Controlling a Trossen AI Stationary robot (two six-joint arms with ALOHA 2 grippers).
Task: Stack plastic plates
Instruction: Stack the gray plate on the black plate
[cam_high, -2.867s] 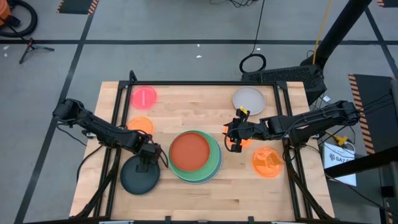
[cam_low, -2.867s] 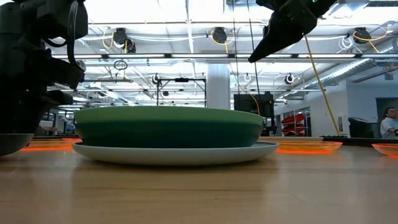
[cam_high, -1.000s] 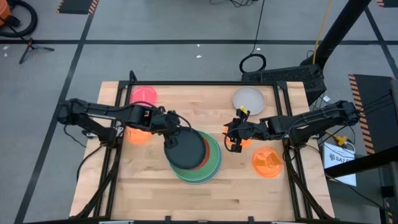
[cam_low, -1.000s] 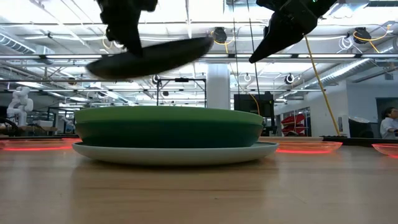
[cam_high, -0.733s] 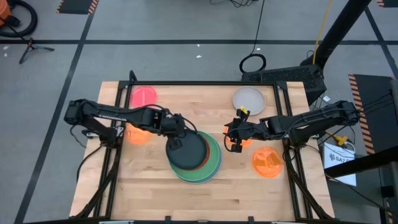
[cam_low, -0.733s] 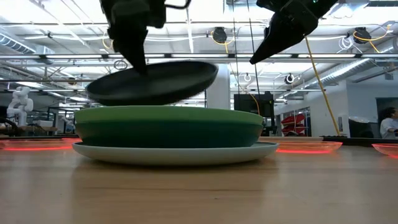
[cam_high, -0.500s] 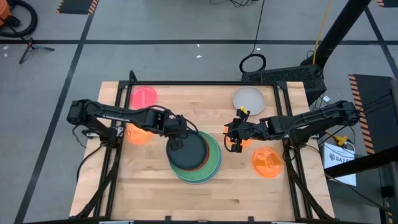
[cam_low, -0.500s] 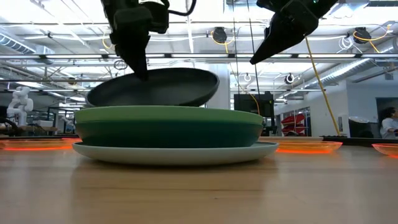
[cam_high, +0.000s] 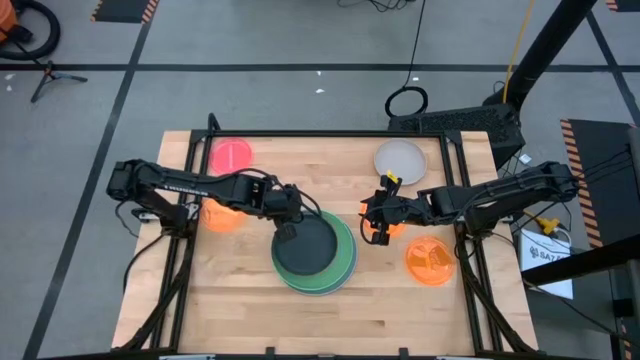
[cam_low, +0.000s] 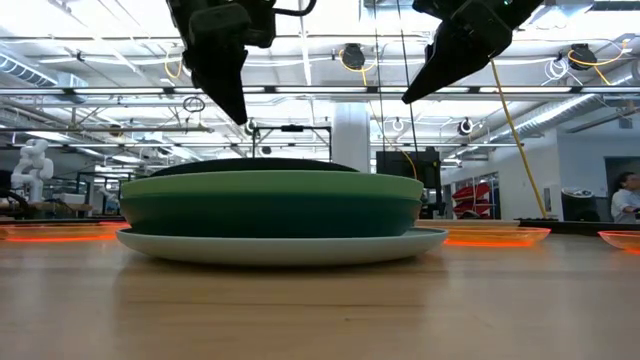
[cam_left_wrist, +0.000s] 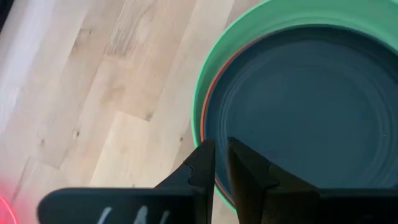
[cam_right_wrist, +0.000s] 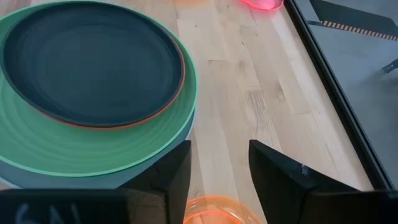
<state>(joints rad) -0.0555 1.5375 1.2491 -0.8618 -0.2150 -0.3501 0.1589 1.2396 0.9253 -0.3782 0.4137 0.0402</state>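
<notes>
- Nearest the front edge of the table (cam_high: 330, 320) sits the stack: a black plate (cam_high: 305, 246) lies flat on a red-brown plate (cam_right_wrist: 179, 93), of which only the rim shows, inside the light green plate (cam_high: 347, 262), with a paler plate (cam_low: 270, 248) at the bottom.
- The left gripper (cam_high: 282, 229) hangs over the stack's rim, fingers nearly closed and holding nothing; the plate looks released.
- The right gripper (cam_high: 378, 226) waits beside the stack, jaws spread and empty, above what seems a small orange plate (cam_right_wrist: 221, 210).
- Loose plates remain: an orange one (cam_high: 431, 261) at right, another orange one (cam_high: 222, 214) at left, then pink (cam_high: 231, 155) and grey-white (cam_high: 400, 158) at the far edge.
- Next, I'd judge, the grey-white plate: gripping its rim calls for only slightly opened fingers.
</notes>
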